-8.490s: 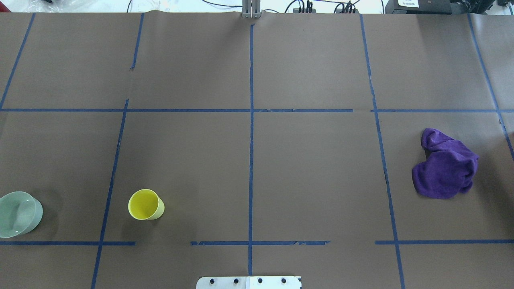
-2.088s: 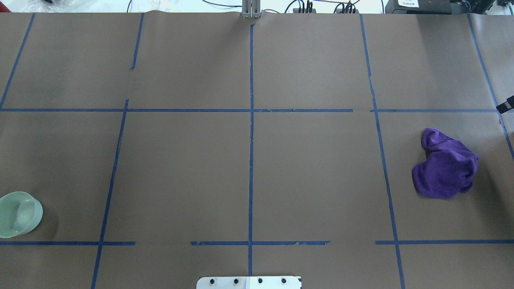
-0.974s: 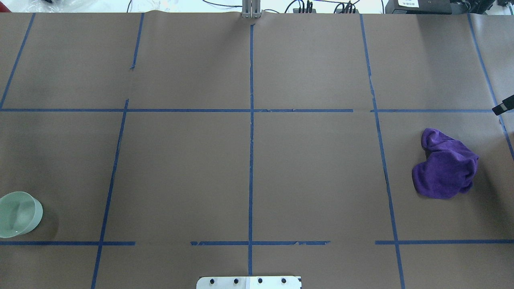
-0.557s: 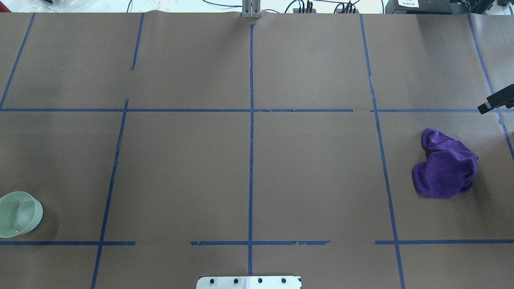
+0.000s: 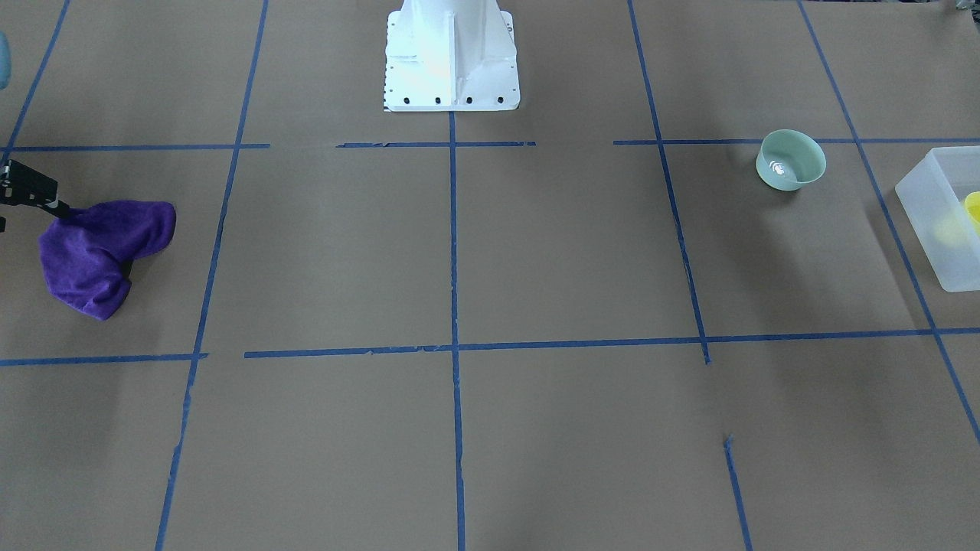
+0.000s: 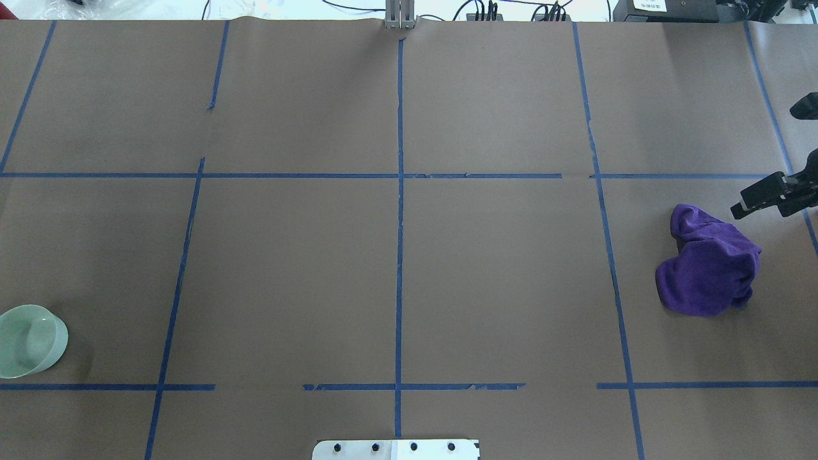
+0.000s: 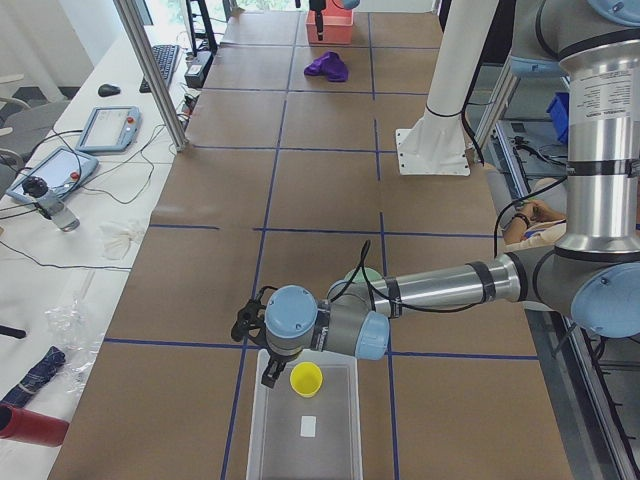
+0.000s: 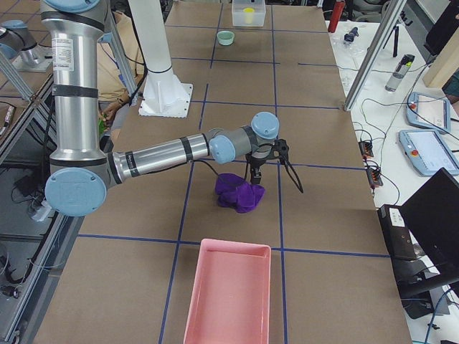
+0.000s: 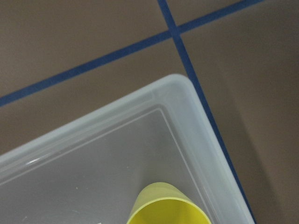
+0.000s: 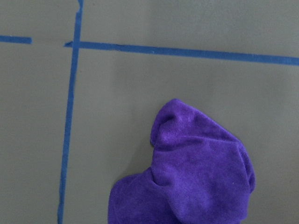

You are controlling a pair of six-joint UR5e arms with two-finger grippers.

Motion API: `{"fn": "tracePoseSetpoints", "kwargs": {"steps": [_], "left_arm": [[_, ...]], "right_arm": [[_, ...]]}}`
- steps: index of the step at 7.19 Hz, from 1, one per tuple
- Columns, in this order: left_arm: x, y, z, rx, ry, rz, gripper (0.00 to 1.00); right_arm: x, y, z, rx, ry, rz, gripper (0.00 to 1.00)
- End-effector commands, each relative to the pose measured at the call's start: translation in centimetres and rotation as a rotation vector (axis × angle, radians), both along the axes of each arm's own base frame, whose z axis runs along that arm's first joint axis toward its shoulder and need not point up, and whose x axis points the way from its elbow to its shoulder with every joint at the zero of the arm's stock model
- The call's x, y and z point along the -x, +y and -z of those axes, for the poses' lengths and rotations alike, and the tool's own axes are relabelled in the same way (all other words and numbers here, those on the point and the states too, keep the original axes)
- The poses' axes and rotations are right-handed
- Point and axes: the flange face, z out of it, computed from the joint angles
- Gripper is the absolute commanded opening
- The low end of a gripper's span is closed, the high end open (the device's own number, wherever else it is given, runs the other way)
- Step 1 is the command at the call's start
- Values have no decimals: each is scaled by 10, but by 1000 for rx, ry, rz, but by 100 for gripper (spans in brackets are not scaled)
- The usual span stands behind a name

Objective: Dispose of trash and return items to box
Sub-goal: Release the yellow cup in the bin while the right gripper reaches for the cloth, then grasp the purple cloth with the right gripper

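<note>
yellow cup (image 7: 306, 379) is standing mouth up inside the translucent box (image 7: 345, 440), close to one end wall, and the wrist view is showing it near a corner of the box. left gripper (image 7: 268, 371) is hanging over that end of the box, just beside the cup; it is not pinching the cup, but whether its jaws are spread or closed cannot be told. mint-green bowl (image 5: 791, 158) is sitting upright on the surface (image 5: 536, 252), apart from the box. right gripper (image 8: 254, 172) is pointing down just above a crumpled purple cloth (image 6: 709, 265); only part of it is showing at the overhead view's edge, so its jaw state cannot be told. pink tray (image 8: 229, 294) is lying on the surface near the cloth.
</note>
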Motion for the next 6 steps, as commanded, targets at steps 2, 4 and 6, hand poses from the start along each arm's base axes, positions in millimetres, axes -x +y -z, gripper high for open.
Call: {"fn": "tracePoseSetpoints", "kwargs": {"steps": [2, 4, 6], "left_arm": [[11, -7, 60, 65, -68, 153, 100], [10, -7, 62, 69, -62, 158, 100], [10, -8, 63, 75, -58, 166, 100]], "right_arm": [[63, 29, -43, -46, 116, 40, 100], [81, 30, -88, -138, 136, 41, 100], [81, 30, -92, -139, 127, 37, 1]]}}
